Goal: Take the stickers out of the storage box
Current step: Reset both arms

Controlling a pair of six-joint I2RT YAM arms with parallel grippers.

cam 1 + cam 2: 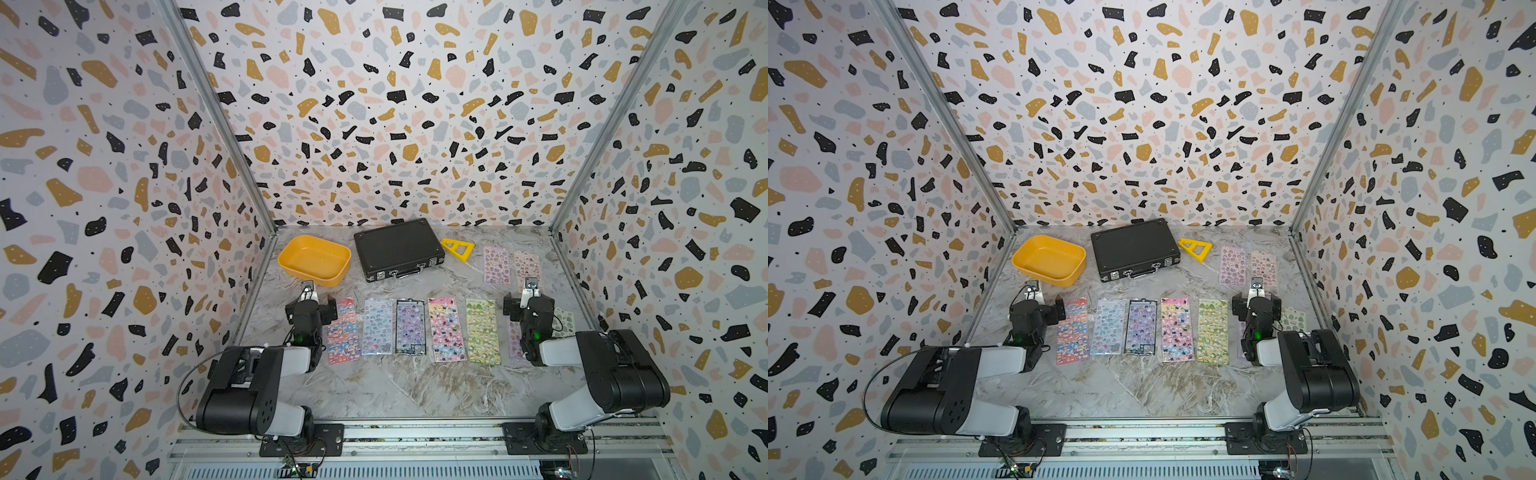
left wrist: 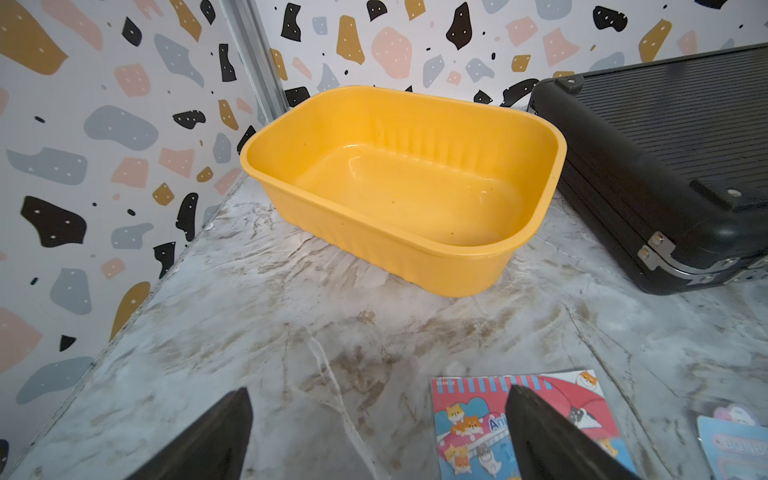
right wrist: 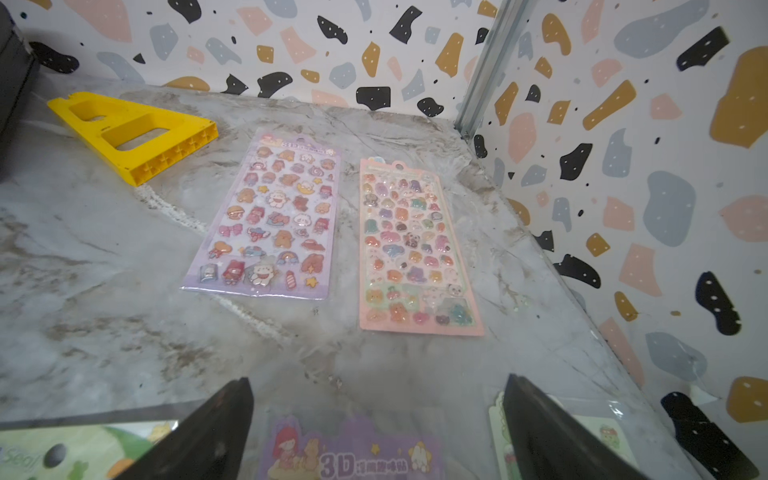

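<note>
reaching out from the near rail, both arms hang low over the marble table (image 1: pixel 395 386). the left gripper (image 2: pixel 378 390) is spread wide with nothing between its fingers. one finger (image 2: pixel 552 436) overlaps the top corner of the red-and-blue sheet (image 2: pixel 469 419) in the wrist view, and whether it touches cannot be told. the right gripper (image 3: pixel 378 380) is likewise released and empty, poised above a purple 3d sheet (image 3: pixel 353 453), with a pale sheet (image 1: pixel 564 322) showing just beside that arm.

the stickers (image 1: pixel 446 329) all lie flat on the table, outside the storage box (image 1: pixel 316 279). five sit side by side in a row between the two arms in both top views. beyond the red-and-blue one come a pale blue sheet (image 1: pixel 377 327), a dark-framed purple sheet (image 1: pixel 410 327), a pink sheet (image 1: pixel 446 329) and a green sheet (image 1: pixel 483 331).

farther back on the right side, a lilac sheet (image 3: pixel 266 216) and a peach sheet (image 3: pixel 411 249) lie near each other, apart.

at the far end the yellow storage box stands in the left corner, close to the wall, its bare floor showing. a closed black briefcase (image 1: pixel 397 249) rests just beside it, and a yellow triangle ruler (image 1: pixel 457 248) lies by the briefcase's right end.
</note>
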